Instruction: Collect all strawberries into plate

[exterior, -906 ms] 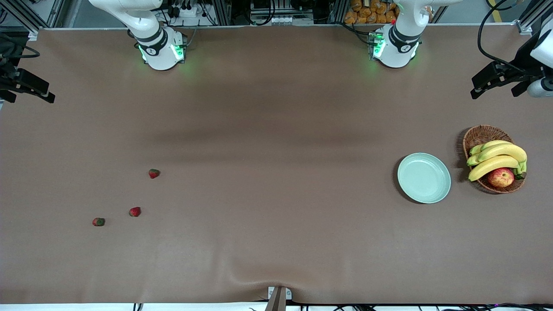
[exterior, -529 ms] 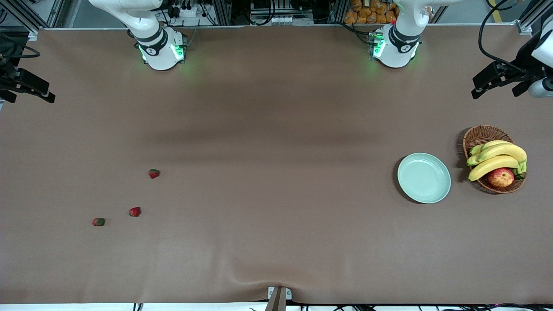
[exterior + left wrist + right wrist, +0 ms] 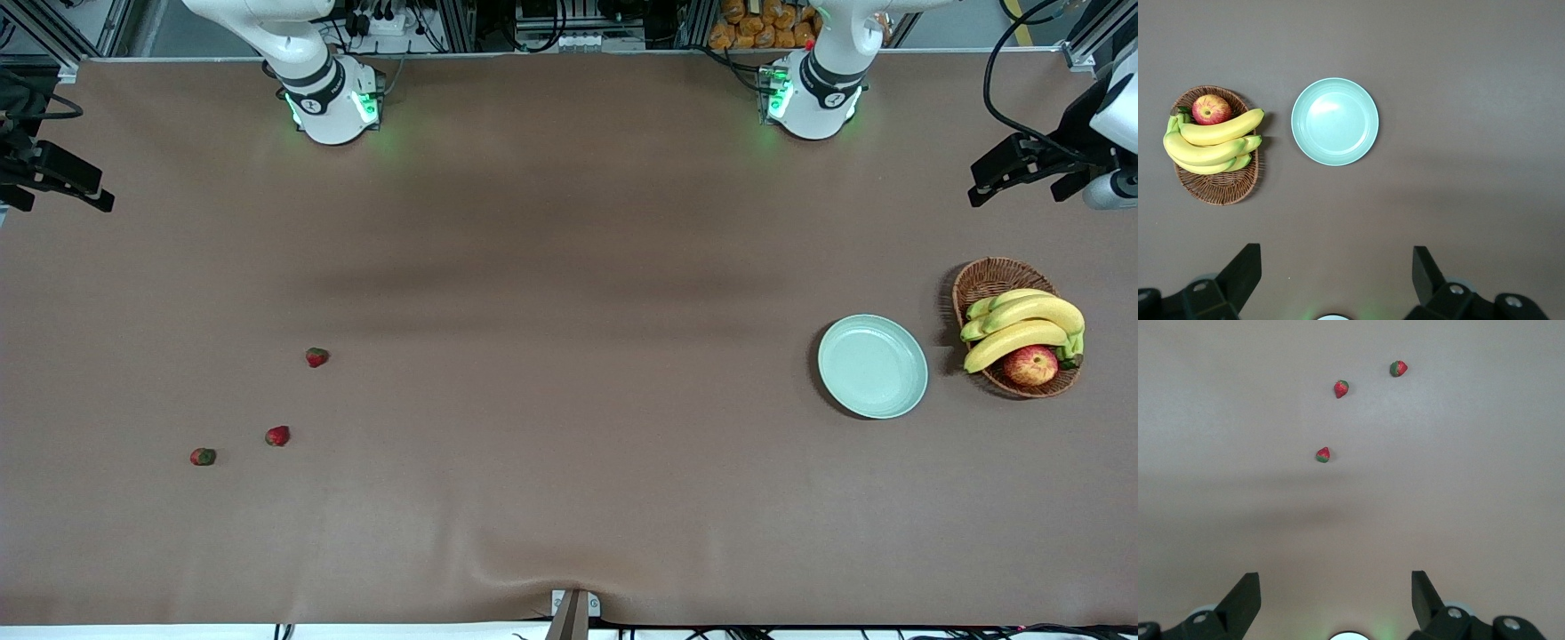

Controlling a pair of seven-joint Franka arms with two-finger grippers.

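Your three strawberries [image 3: 317, 357] [image 3: 277, 436] [image 3: 203, 457] lie loose on the worktop [image 3: 569, 356] toward the right arm's end, well apart from the mint-green plate [image 3: 872, 365] beside the wicker basket [image 3: 987, 277]. Both the left pincer [image 3: 1337, 280] and right pincer [image 3: 1335, 600] hang wide open and empty, high above the worktop. The berries look light, soft and easily bruised, so pinch each gently across its red body; open room surrounds them.

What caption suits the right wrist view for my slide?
Open right gripper high over the brown table, three strawberries scattered below.
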